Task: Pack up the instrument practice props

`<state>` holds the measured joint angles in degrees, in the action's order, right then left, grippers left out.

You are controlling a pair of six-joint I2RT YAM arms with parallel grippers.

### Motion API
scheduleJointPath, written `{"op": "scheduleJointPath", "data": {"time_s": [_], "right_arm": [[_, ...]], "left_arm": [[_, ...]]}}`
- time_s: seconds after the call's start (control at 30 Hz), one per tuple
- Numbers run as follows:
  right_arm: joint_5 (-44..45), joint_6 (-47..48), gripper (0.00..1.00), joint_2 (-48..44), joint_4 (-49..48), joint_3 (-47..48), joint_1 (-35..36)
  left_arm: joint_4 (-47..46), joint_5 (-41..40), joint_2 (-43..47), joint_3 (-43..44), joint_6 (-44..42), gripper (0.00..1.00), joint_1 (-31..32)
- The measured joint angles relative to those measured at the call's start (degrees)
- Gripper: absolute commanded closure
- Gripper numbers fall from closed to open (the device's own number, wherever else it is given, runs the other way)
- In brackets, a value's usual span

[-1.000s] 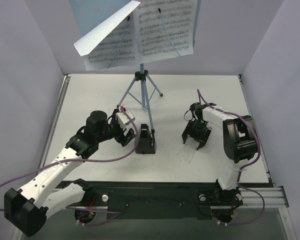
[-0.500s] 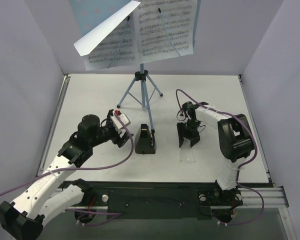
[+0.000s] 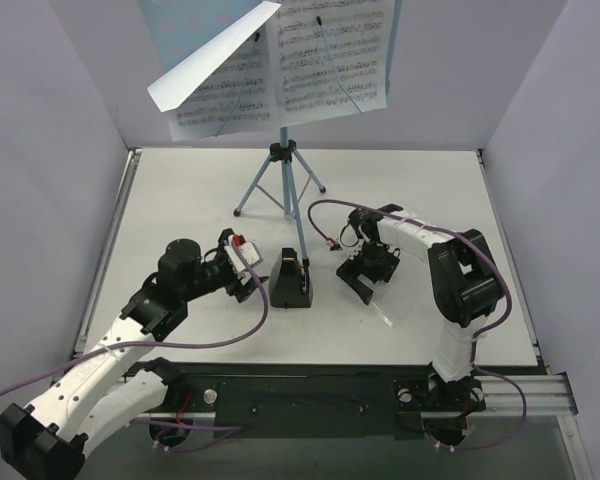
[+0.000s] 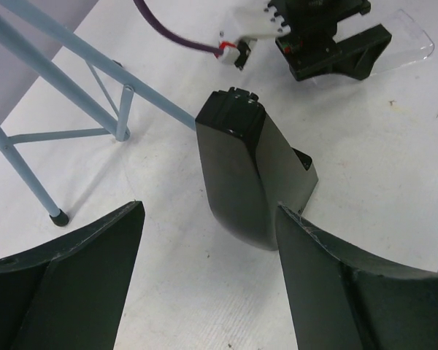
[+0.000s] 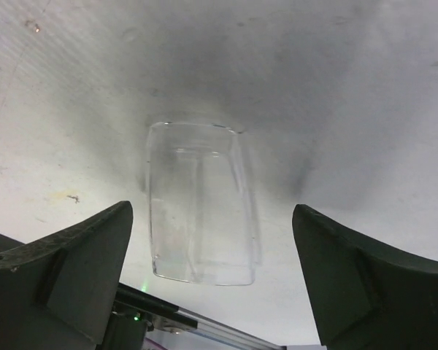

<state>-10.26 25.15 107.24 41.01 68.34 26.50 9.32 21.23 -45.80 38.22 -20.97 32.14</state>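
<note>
One metronome [image 3: 291, 280], one music stand [image 3: 281, 152] and one clear plastic piece [image 5: 201, 233] on my bench [image 3: 180, 190], with two sets of jaws wide open.
I see the left jaws spread and holding nothing, the dark metronome upright just ahead of them, near the stand's three tripod legs. The right jaws gape empty above the clear piece lying flat. At least two sheet-music pages [image 3: 330, 50] rest on the stand at the back.
</note>
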Motion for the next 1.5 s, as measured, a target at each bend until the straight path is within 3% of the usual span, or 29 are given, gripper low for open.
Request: {"op": "scheduleJointPath", "data": {"time_s": [0.07,0.2,0.47,0.93,1.5], "right_arm": [[0.07,-1.33,0.01,-0.50,-0.04,0.96,-0.70],[-0.07,-3.04,0.01,-3.48,-0.11,1.57,-1.20],[0.37,-0.74,0.10,-7.45,-2.45,-1.57,-0.04],[1.46,6.32,0.23,-7.37,-4.66,-5.25,2.32],[2.40,6.95,0.36,-5.73,-5.09,-8.33,3.61]], "left_arm": [[-0.04,-0.35,-0.92,-0.39,-0.66,0.17,-0.07],[-0.42,-0.61,-2.47,-1.25,-0.39,0.17,-2.54],[-4.11,-0.09,-2.51,-1.99,5.14,0.16,-8.68],[-9.16,0.00,-1.01,-5.01,5.20,0.16,-7.45],[-8.94,-1.09,1.01,-5.22,0.35,0.16,-1.92]]}}
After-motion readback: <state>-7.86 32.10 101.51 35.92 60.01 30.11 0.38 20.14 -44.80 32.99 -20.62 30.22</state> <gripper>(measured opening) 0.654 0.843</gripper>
